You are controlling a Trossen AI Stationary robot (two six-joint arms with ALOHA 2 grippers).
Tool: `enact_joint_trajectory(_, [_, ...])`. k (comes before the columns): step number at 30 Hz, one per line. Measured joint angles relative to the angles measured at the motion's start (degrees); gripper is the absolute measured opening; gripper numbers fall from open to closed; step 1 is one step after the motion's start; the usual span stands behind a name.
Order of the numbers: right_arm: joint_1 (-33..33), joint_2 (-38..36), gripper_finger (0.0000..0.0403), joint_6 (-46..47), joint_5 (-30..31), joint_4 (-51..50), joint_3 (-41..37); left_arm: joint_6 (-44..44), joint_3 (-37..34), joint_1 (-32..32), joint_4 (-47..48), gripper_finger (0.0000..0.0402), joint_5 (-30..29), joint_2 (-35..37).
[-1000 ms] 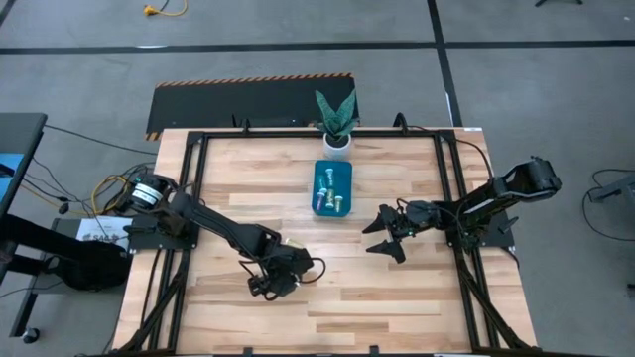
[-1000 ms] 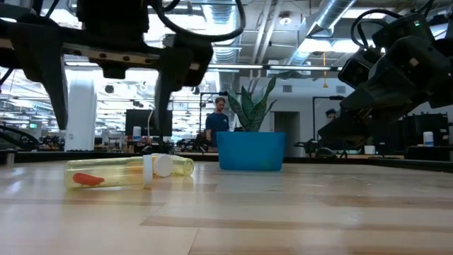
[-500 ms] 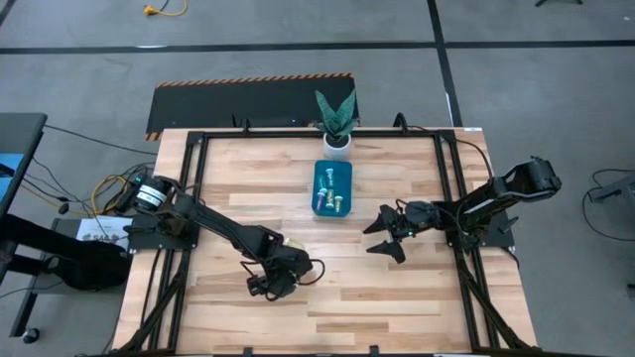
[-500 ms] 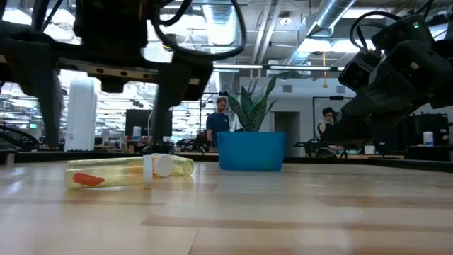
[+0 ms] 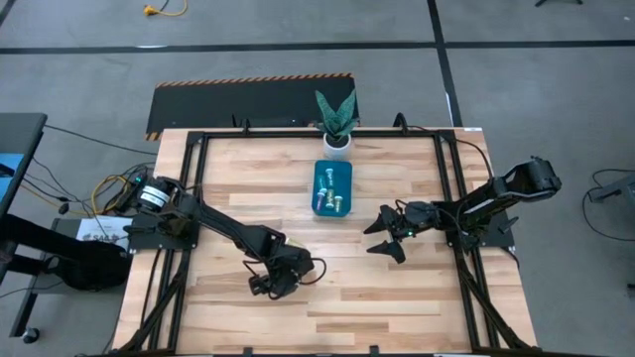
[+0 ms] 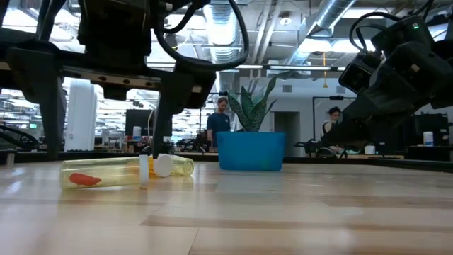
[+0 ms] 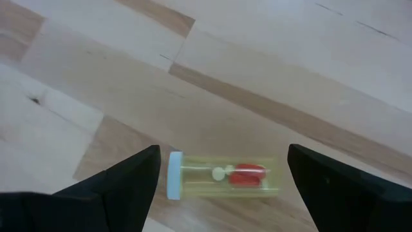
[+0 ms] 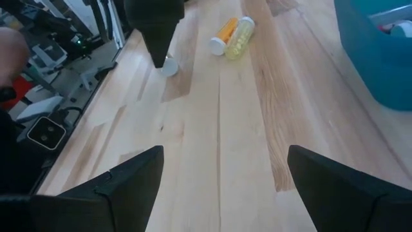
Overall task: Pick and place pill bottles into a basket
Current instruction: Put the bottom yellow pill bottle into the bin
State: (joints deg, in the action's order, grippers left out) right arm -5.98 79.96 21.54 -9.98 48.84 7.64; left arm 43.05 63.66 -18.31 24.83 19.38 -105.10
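1. The left claw [image 7: 219,187] hangs wide open over a yellow bottle [image 7: 222,176] lying on its side on the counter [image 5: 397,297], near and left of the basket [image 5: 332,188]. It holds nothing; one finger stands off each end of the bottle.
2. To my eye the fingers are lined up along the bottle's length, cap [image 7: 174,175] to base. Turning the wrist a quarter so they close across the round body should give a surer grip; end to end, the cap may slip.
3. Come straight down until the fingertips nearly meet the wood, then close gently: a lying cylinder is likely to roll.
4. Two more bottles [image 8: 232,35], orange and yellow, lie side by side on the counter nearby. Keep the fingers off them.
5. The basket already holds several bottles and sits just in front of the plant [image 5: 335,119].
6. The right claw [image 5: 382,236] waits open and empty, right of the basket.
7. No brand, label or writing can be read on anything.
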Motion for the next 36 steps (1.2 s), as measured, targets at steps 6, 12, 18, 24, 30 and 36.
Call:
enact_joint_trajectory(6, [0.00, 0.00, 0.0327, 0.02, 0.00, 0.00, 0.00, 0.00, 0.00, 0.04, 0.15, 0.0330, -0.15, 0.00])
enact_joint_trajectory(12, [0.00, 0.00, 0.0327, 0.24, 0.00, 0.00, 0.00, 0.01, 0.00, 0.04, 0.14, 0.0330, -0.15, 0.00])
enact_joint_trajectory(18, [0.00, 0.00, 0.0327, 1.00, -0.01, -0.02, 0.00, 0.24, -0.03, 0.02, 0.21, 0.0330, -0.37, 0.00])
enact_joint_trajectory(24, [0.00, 0.00, 0.0327, 1.00, -0.02, -0.01, 0.00, 0.28, -2.31, 0.02, -2.26, 0.0330, -0.40, 0.00])
enact_joint_trajectory(30, [0.00, 0.00, 0.0327, 1.00, 0.00, -0.02, 0.00, 0.80, -3.08, 0.04, -3.50, 0.0330, -0.03, 0.00])
enact_joint_trajectory(36, [0.00, 0.00, 0.0327, 1.03, -0.01, 0.00, 0.00, 1.33, -3.08, 0.65, -3.29, 0.0330, 0.77, 0.00])
